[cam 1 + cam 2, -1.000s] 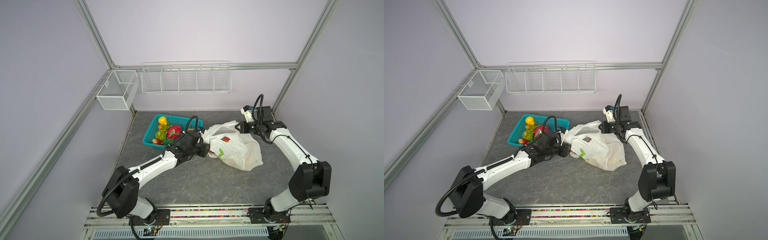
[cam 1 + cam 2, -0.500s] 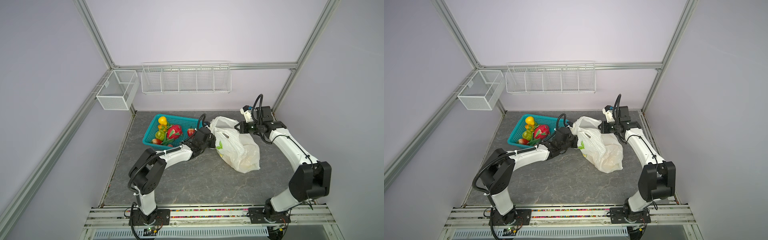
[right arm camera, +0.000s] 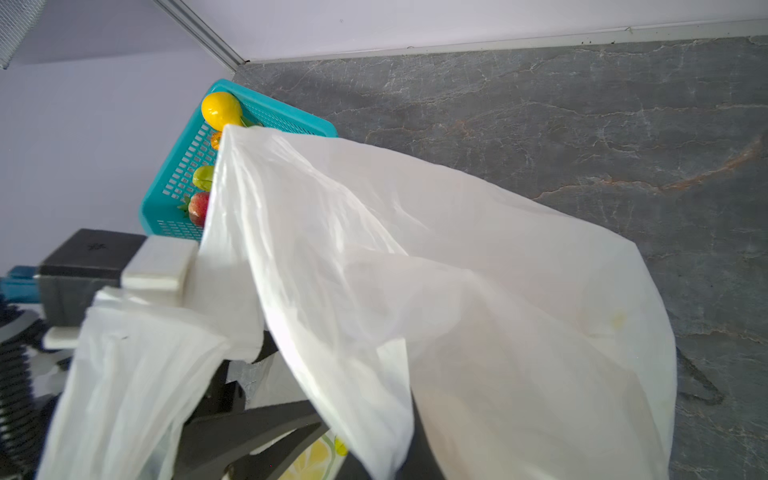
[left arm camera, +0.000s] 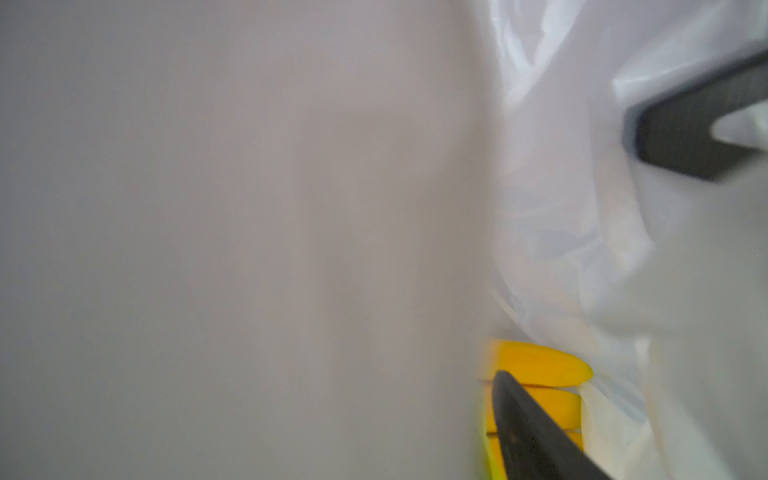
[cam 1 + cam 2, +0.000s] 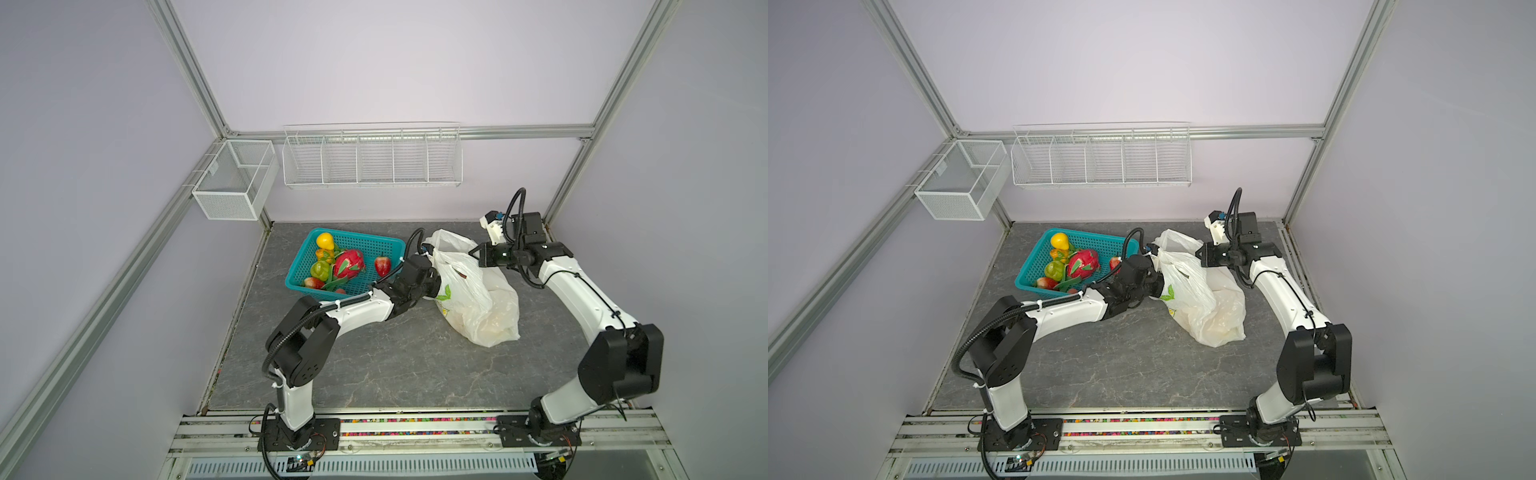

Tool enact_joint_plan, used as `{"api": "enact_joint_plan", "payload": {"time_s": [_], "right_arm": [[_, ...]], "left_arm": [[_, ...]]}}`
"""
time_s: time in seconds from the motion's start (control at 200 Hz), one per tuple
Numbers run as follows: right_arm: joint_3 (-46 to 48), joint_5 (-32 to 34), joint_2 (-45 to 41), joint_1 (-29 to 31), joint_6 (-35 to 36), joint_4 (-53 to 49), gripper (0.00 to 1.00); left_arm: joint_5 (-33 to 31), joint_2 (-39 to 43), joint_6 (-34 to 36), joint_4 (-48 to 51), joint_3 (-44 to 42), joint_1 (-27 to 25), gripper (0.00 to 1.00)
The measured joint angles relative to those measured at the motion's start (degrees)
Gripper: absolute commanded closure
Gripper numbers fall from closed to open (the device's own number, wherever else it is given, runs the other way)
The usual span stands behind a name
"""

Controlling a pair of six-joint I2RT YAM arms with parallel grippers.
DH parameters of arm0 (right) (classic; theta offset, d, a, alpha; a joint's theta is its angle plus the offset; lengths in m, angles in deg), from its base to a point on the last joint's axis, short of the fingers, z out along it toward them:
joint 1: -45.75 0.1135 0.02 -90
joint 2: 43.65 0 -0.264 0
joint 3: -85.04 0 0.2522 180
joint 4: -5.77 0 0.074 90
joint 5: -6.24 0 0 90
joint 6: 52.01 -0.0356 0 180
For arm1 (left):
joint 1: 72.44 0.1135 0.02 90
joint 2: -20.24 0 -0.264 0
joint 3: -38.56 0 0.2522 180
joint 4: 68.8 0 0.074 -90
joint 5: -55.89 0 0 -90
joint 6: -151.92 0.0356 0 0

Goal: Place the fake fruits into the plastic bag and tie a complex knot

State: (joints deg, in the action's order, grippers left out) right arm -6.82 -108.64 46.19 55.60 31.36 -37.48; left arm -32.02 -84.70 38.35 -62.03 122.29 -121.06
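Since a second ago my left arm has swung its elbow forward toward the bag, and the bag (image 5: 478, 299) now stands narrower and taller on the table (image 5: 374, 365). In both top views the left gripper (image 5: 432, 279) (image 5: 1156, 275) sits at the bag's mouth, just beside the basket (image 5: 386, 245) that holds a dragon fruit (image 5: 348, 264). The right gripper (image 5: 473, 254) (image 5: 1200, 254) has its jaws pressed together on the bag's far rim. In the left wrist view, my fingers (image 4: 685, 137) are spread wide inside the white plastic, with a banana (image 4: 540, 365) by the lower one. In the right wrist view, the bag (image 3: 457, 311) drapes over the dark fingers (image 3: 257, 432).
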Motion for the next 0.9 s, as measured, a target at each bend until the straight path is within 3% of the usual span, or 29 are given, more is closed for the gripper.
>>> {"api": "enact_joint_plan", "payload": {"time_s": [0.11, 0.365, 0.9], "right_arm": [[0.0, 0.0, 0.0, 0.0, 0.2, 0.0, 0.93], [0.0, 0.5, 0.0, 0.0, 0.6, 0.0, 0.93], [0.0, 1.1, 0.0, 0.0, 1.1, -0.3, 0.93]], "left_arm": [[-0.1, 2.8, 2.7, 1.3, -0.8, 0.9, 0.21], [-0.8, 9.3, 9.4, 6.2, -4.5, 3.6, 0.33], [-20.0, 18.3, 20.1, 19.6, -7.6, 3.7, 0.35]]}}
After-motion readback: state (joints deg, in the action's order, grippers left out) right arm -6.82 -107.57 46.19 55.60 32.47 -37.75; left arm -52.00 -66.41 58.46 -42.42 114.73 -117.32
